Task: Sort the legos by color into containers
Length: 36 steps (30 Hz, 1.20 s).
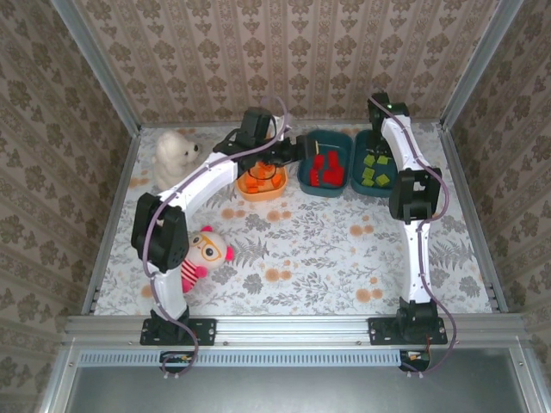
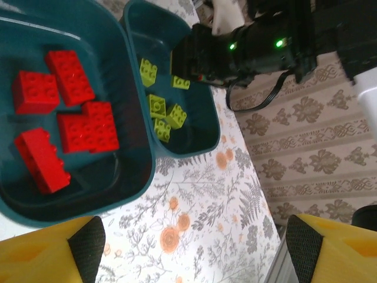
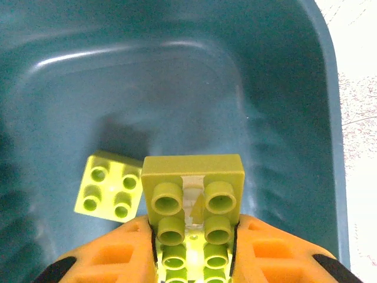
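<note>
From the top camera you see all three tubs in a row along the far side of the tabletop (image 1: 344, 258): the orange tub (image 1: 261, 197) with orange bricks (image 1: 256, 181), the middle teal tub (image 1: 303, 176) with red ones, and the right teal tub (image 1: 357, 163) with green ones. The left arm reaches over the orange tub and the right arm bends down over the right teal tub. A white plush bear (image 1: 176, 155) and a pink doll (image 1: 207, 251) sit on the left.

Your left wrist camera adds the detail. The left tool (image 2: 195, 247) hangs released, its pads wide apart above the patterned surface. Beyond it, five red bricks (image 2: 88, 127) lie scattered at mixed angles, and the green bricks (image 2: 158, 106) lie in the neighbouring tub under the right arm's black wrist.

Your right wrist camera alone shows the grasp. The right tool (image 3: 194, 225) is clenched on a green brick (image 3: 194, 183) inside the teal tub. Its studs face the camera and its long axis runs in line with the fingers, far end sticking out past them. A loose green brick (image 3: 109, 190), square and studs up, lies askew just left of it on the tub floor.
</note>
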### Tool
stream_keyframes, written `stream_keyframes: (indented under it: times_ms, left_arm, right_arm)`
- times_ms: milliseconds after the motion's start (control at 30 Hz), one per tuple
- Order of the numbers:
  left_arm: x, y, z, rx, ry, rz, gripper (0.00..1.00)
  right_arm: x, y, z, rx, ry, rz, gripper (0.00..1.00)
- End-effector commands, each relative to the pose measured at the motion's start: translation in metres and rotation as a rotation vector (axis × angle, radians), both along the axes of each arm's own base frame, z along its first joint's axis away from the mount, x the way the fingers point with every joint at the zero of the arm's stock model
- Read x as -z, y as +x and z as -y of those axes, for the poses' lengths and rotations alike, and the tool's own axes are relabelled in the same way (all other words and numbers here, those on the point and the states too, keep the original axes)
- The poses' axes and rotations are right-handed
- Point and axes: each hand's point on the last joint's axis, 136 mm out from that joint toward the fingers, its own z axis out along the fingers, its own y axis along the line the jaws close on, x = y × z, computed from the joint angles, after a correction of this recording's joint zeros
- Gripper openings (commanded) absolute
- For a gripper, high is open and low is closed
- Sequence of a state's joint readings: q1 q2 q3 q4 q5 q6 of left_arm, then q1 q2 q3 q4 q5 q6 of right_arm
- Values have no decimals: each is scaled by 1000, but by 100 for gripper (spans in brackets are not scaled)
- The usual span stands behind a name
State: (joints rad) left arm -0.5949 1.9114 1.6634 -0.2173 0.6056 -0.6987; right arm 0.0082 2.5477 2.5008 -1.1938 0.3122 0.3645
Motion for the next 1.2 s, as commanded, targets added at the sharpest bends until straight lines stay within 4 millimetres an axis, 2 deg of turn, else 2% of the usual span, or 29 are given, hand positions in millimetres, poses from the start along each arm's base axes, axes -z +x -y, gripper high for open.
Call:
stream_keyframes:
  times_ms: [0,133,267,467,633,733,833,1000,1067,1167]
  left_arm:
    - [-11,15,7,-17,-46,10,84]
    - [-7,28,12,-31,-54,-13,84]
    - [-7,36,18,-25,-54,-17,84]
    - [-9,39,20,-19,-59,-15,84]
    - [-12,35,17,-19,-51,-10,84]
    - [-14,33,11,-33,-37,-6,84]
    - [-13,31,2,-62,-12,-9,84]
    - [-4,22,-23,-129,35,-25,84]
    - [-2,15,-32,-144,51,-25,84]
    - [3,5,-48,-173,87,-21,84]
  right_arm:
    - [12,-5,10,-3,-32,-49,24]
    - [18,4,5,-31,-10,-34,30]
    - [18,7,4,-21,-1,-24,44]
    - [5,6,3,-3,14,1,53]
    - [-39,16,-3,-14,36,115,55]
    - [-76,22,-16,-51,55,208,57]
    - [-110,19,-33,-85,57,281,58]
    - [-151,-6,-61,-127,39,382,59]
    - [-167,-22,-73,-146,46,428,60]
    - [-178,-52,-87,-166,67,466,66]
